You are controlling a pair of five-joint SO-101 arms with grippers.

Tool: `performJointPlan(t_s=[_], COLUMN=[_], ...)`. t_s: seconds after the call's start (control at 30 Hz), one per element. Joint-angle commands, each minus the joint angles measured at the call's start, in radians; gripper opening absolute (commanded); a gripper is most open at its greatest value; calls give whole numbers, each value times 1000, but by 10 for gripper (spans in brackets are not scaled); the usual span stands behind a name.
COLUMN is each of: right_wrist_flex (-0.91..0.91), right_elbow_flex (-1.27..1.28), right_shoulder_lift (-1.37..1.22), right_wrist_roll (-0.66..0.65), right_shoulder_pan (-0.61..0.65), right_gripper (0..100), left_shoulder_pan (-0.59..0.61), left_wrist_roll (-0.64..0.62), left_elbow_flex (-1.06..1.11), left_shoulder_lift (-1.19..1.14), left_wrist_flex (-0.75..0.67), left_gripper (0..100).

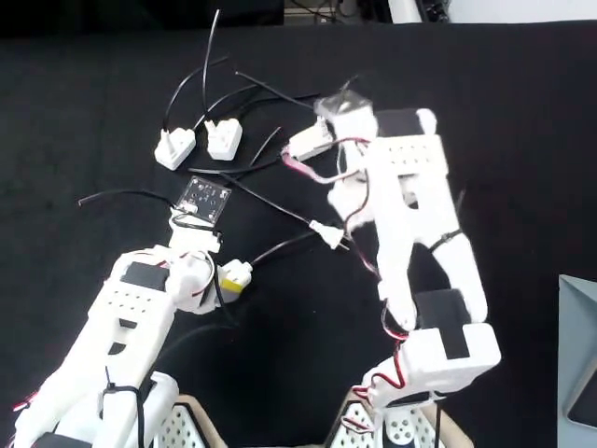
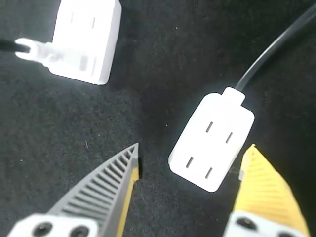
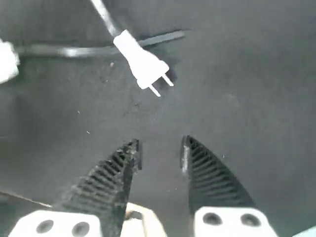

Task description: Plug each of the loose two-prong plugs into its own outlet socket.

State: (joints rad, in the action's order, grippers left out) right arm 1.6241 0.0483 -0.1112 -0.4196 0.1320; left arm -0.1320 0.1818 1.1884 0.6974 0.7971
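Your left hand (image 2: 193,146) is spread wide around a white outlet socket (image 2: 212,143), which lies slots-up on the black desk (image 2: 74,138). A second socket (image 2: 86,39) lies near it. Your right hand (image 3: 161,141) is only part open, well above the desk. A loose two-prong plug (image 3: 143,64) lies ahead of it, apart from its tips.

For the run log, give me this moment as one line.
left gripper: open, straddling outlet socket | right gripper: part open above table, loose two-prong plug ahead, unplugged | task: no plug held
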Motion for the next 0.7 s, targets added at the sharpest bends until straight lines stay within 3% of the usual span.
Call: performJointPlan(t_s=[0.0,0.17,0.67], right_wrist_flex=[-106,-236,-727], right_elbow_flex=[77,209,553], right_shoulder_lift=[28,33,163], right_wrist_roll=[-172,-276,-284], right_shoulder_pan=[18,34,144], right_gripper=[131,131,132], left_shoulder_pan=[-5,-5,-5], left_wrist_roll=[-6,-6,-6], left_elbow_flex=[-2,-2,-2], left_shoulder_lift=[14,14,14], left_wrist_flex=[-18,-18,-18], left_gripper=[320,320,320])
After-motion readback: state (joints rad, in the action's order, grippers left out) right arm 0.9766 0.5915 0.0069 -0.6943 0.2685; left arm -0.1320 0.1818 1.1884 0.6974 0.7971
